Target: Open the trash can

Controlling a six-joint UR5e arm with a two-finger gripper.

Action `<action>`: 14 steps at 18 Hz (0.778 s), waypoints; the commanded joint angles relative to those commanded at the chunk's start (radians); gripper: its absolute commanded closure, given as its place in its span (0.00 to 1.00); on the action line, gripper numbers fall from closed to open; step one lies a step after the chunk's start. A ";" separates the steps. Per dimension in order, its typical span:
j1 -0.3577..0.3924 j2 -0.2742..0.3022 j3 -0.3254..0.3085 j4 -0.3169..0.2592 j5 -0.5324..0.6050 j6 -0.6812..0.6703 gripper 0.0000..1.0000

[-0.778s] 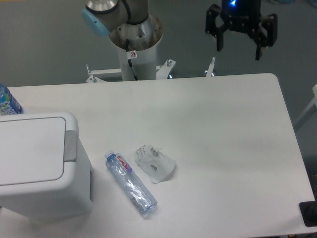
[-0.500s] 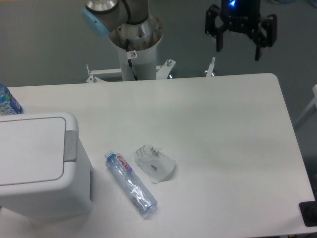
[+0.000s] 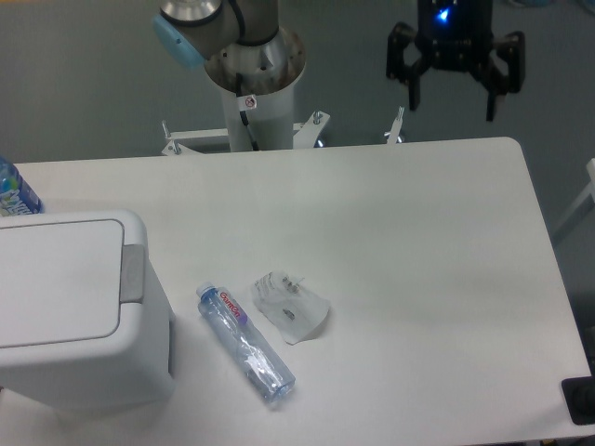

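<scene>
The trash can [image 3: 74, 311] is a big white boxy bin at the table's left front, its flat lid shut and a grey push tab [image 3: 133, 274] on its right side. My gripper [image 3: 452, 104] hangs far away, above the table's back right edge, open with nothing between its black fingers [image 3: 410, 84]. A blue light glows on its body.
A clear plastic bottle [image 3: 244, 345] lies just right of the bin, with a crumpled clear wrapper [image 3: 291, 308] beside it. Another bottle's blue label [image 3: 14, 193] peeks in at the left edge. The arm's base column [image 3: 251, 93] stands behind the white table [image 3: 418, 260].
The gripper has kept its height and turned a little, its fingers now more level. Everything on the table lies as before.
</scene>
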 joint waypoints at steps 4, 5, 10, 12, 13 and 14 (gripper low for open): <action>-0.083 -0.032 0.000 0.060 0.000 -0.244 0.00; -0.100 -0.041 0.000 0.075 0.000 -0.293 0.00; -0.187 -0.061 0.002 0.121 -0.026 -0.520 0.00; -0.201 -0.066 0.000 0.135 -0.058 -0.605 0.00; -0.213 -0.068 0.000 0.141 -0.077 -0.646 0.00; -0.226 -0.072 0.002 0.146 -0.095 -0.683 0.00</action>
